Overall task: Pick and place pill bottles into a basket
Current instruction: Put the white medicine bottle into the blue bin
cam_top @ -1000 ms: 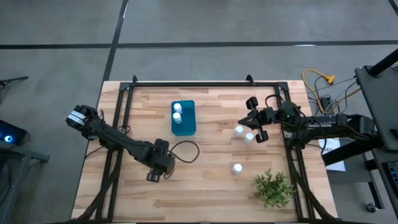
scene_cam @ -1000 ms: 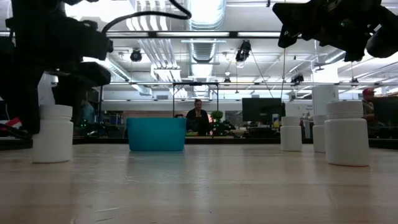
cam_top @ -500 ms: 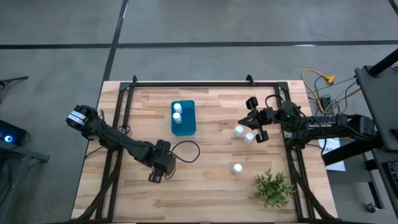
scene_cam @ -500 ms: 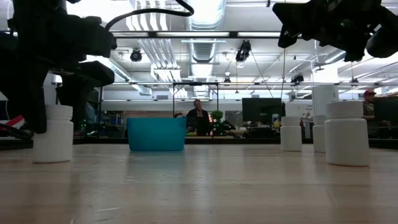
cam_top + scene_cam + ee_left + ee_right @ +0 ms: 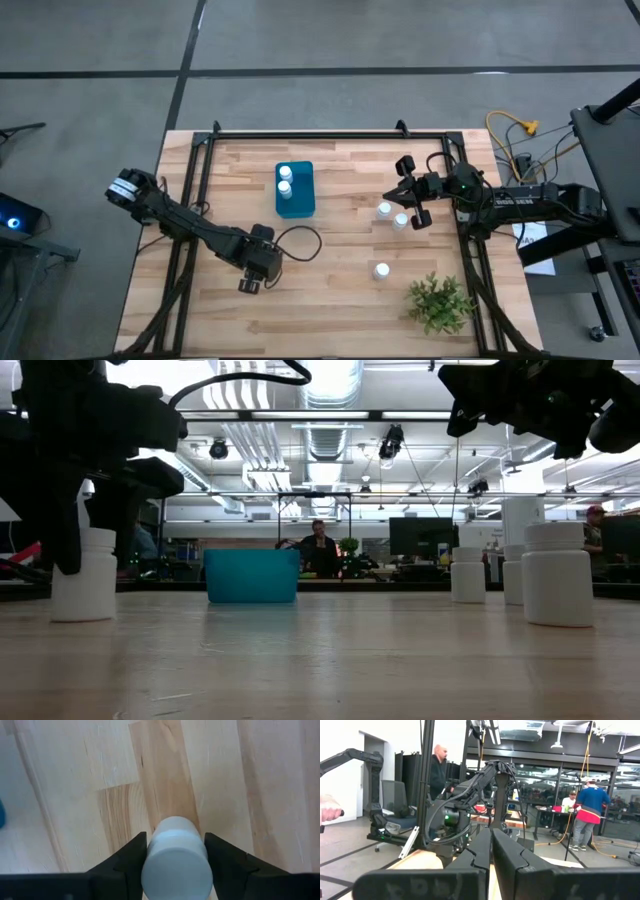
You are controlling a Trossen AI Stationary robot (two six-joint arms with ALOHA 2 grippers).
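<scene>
The left end effector (image 5: 176,865) is low over the near-left part of the wooden surface (image 5: 340,300), its two dark fingers (image 5: 127,862) pressed against either side of an upright white pill bottle (image 5: 176,862), which stands on the surface with its cap facing the wrist camera. In the low view the same bottle (image 5: 85,575) shows at the left with the dark fingers coming down around it, its base on the wood. From above, the left end effector (image 5: 250,282) sits at the end of its arm, which reaches in diagonally from the left edge. Farther back and slightly right of it is the blue basket (image 5: 301,205), with two bottles (image 5: 285,180) standing inside, toward its far end. Across the surface, the right end effector (image 5: 410,190) hangs above the wood with its fingers (image 5: 487,851) pressed together on nothing. Just beside it stand two bottles (image 5: 392,215) close together, and a single bottle (image 5: 381,270) stands nearer the front, well apart from that pair. A green leafy plant (image 5: 440,303) sits at the near-right corner, close to that single bottle. In the room beyond the surface, a person (image 5: 318,550) shows behind the basket.
</scene>
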